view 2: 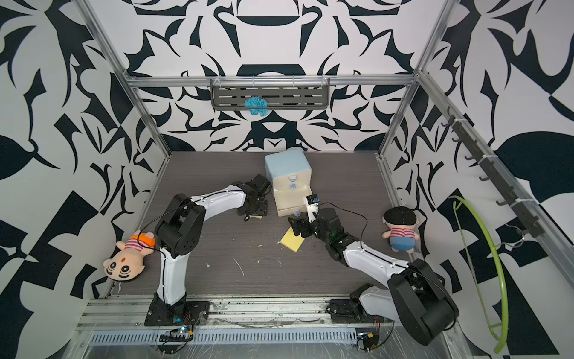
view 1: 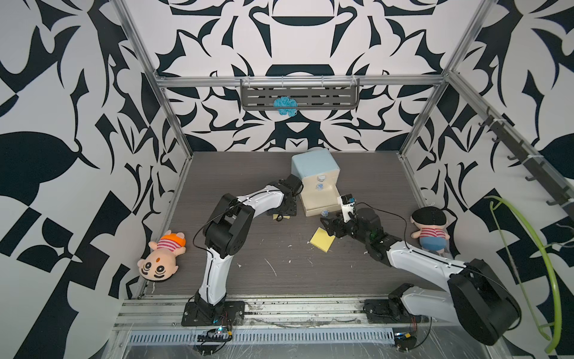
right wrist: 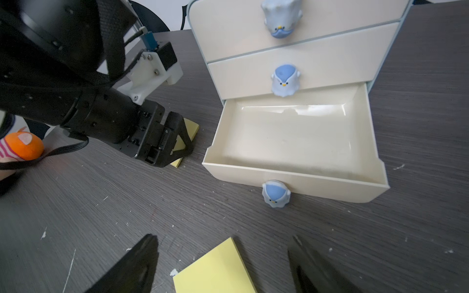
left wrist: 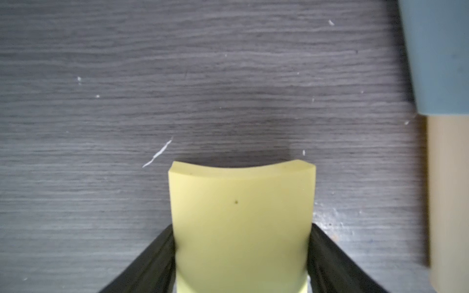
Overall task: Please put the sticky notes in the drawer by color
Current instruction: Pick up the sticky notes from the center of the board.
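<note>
Scuffed dark woodgrain table (view 1: 248,273), black-white patterned walls (view 1: 62,124). Left gripper (left wrist: 242,228) squeezes yellow pad (left wrist: 241,197); right gripper (right wrist: 222,238) wide open, empty, above second pad (right wrist: 215,271).

In both top views, near frame centre, the left gripper (view 1: 281,214) covers most of the yellow sticky-note pad (view 1: 274,216) that it clamps; only a thin yellow sliver shows. In the left wrist view, the frame edge cuts off this pad, both fingers (left wrist: 157,253) and the blurred drawer chest (left wrist: 441,63). In the right wrist view, the frame edge cuts off the second yellow pad (right wrist: 215,271), the right gripper (right wrist: 223,238), the top knob (right wrist: 280,17) and the plush doll (right wrist: 22,147).
</note>
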